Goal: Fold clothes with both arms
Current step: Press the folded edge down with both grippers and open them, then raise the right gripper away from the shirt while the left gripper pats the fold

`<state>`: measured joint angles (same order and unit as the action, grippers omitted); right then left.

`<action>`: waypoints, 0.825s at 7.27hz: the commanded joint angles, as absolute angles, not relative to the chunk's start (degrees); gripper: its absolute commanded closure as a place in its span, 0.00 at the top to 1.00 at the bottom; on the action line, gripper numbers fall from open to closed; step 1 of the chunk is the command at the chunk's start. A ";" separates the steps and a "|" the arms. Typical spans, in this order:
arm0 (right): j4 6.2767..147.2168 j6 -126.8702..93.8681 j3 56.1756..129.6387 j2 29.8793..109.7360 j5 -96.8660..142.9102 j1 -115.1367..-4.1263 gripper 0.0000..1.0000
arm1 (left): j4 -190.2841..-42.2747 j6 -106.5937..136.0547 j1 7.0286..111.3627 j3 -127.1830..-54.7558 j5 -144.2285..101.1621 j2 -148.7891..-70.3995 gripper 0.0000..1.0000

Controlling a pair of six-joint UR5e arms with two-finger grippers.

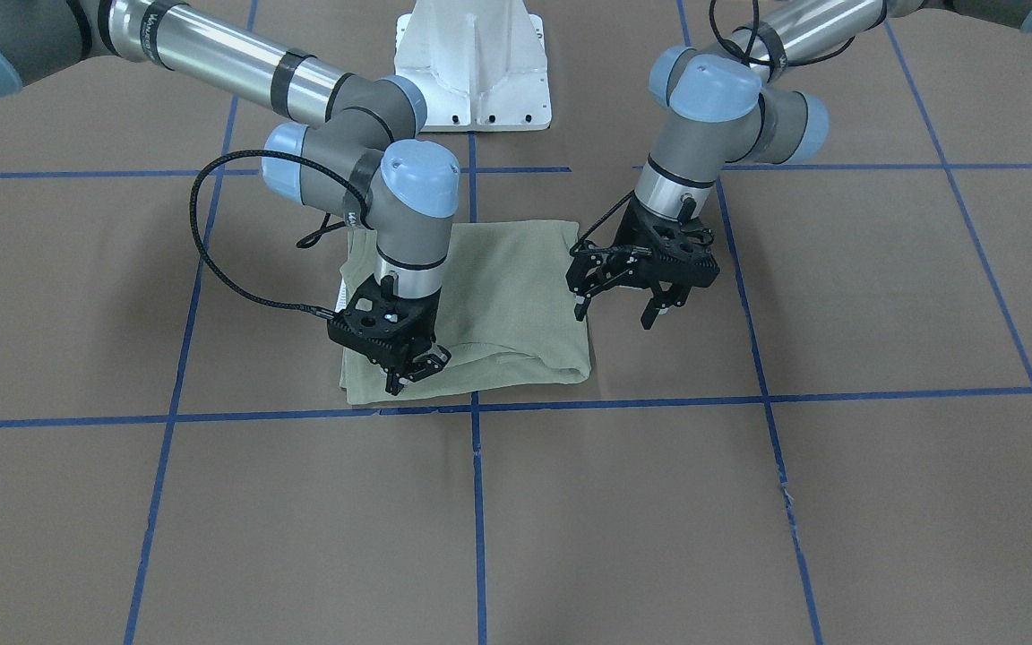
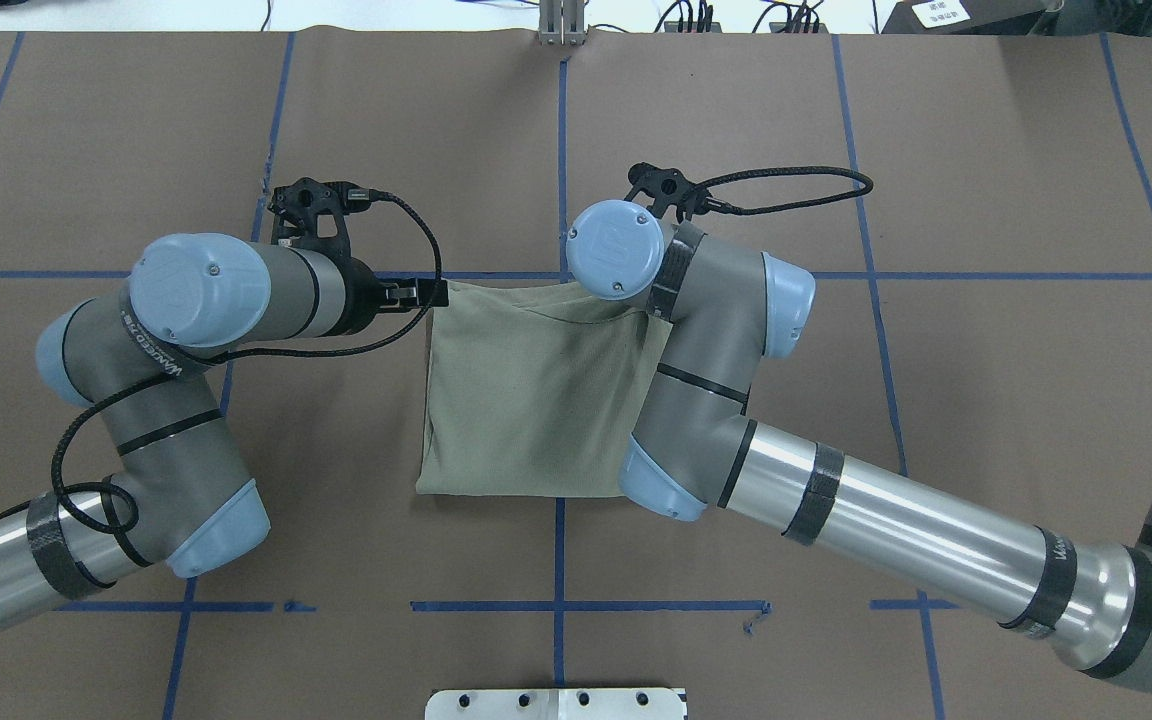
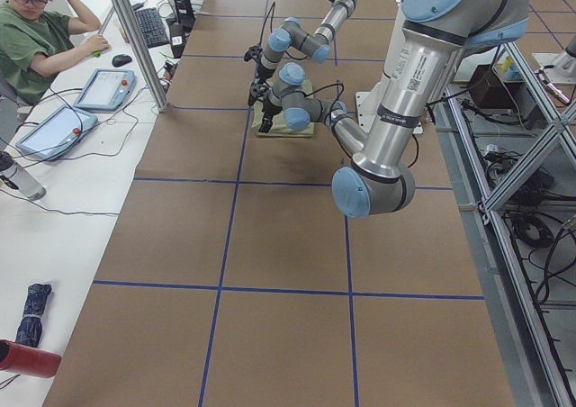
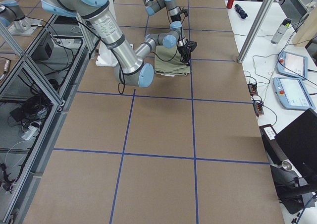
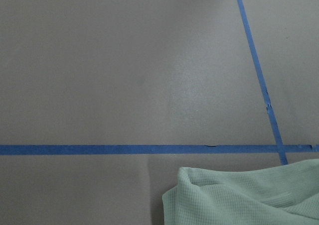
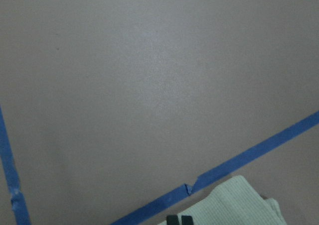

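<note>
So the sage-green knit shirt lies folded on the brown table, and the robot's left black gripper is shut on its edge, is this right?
Not quite. The sage-green knit shirt does lie folded on the brown table, but the left black gripper is open beside its edge, with its fingers spread and gripping nothing. The exterior front-facing view shows this.

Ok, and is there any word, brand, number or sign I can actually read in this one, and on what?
None reads clearly.
Left arm: white lettering along the grey link, too blurred to read.
Right arm: the same kind of lettering, too small.
Blue joint cap: a raised logo mark, not legible.
White label beyond the table's far edge: too small.
Shirt: no print showing.
</note>
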<state>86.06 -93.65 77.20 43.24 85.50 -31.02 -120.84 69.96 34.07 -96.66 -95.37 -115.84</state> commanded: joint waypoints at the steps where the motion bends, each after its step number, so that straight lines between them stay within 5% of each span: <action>1: 85.78 -86.19 77.17 43.42 84.82 -31.46 0.99 | -120.85 69.96 33.84 -96.07 -95.36 -115.93 1.00; 6: 85.08 -62.17 80.76 45.69 105.02 -45.08 1.00 | -119.97 75.67 29.30 -89.48 -93.88 -120.66 1.00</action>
